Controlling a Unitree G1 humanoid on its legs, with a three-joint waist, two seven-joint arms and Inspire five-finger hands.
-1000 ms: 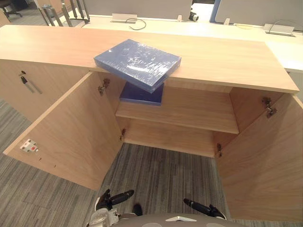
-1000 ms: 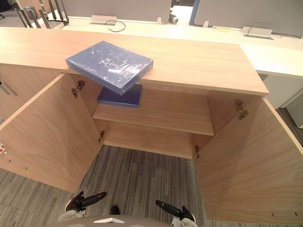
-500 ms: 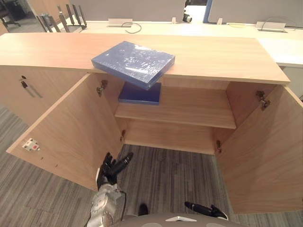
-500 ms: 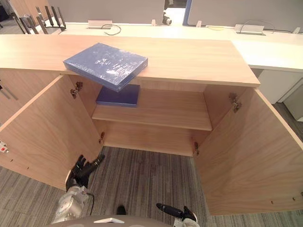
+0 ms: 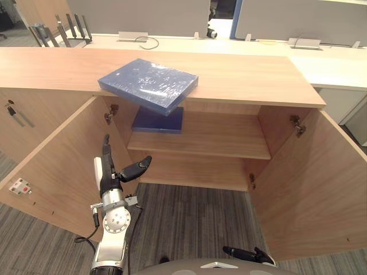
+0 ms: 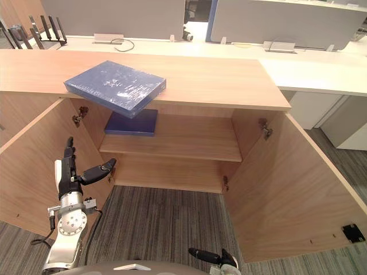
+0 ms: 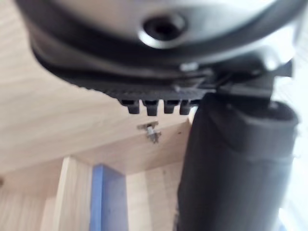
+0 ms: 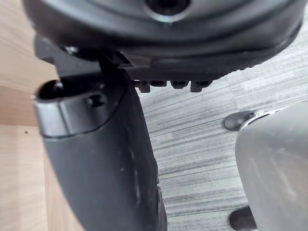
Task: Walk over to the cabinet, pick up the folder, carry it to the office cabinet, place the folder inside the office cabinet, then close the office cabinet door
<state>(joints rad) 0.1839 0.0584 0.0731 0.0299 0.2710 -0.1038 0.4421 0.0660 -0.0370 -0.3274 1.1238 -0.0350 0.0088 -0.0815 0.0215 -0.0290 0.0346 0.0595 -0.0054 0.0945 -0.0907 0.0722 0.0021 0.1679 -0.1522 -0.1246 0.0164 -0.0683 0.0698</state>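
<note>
My left hand (image 5: 113,173) is up in front of the open office cabinet, fingers straight and thumb spread, holding nothing. My right hand (image 5: 248,254) hangs low over the floor, its fingers relaxed and empty too. The folder (image 5: 148,85), blue and wrapped in glossy film, lies on the cabinet top (image 5: 252,74), well apart from both hands, with one corner jutting out past the front edge above the open compartment.

That overhang is my main worry. I judge that a push from below or from the side could tip the folder off the edge and onto the floor. The film looks slick, so a one-handed pinch may slide. The left door (image 5: 57,163) stands just beside my left hand, and a wide swing of the arm could knock it.

A second blue folder (image 5: 157,120) already lies at the left end of the shelf (image 5: 218,134), right under the overhang. It takes up that end, so the new folder needs the bare wood beside it.

The cabinet is pale wood, and its right door (image 5: 309,177) is also wide open. The floor is grey striped carpet (image 5: 195,215). Behind the cabinet run white desks (image 5: 172,41) with grey partition screens (image 5: 137,12).
</note>
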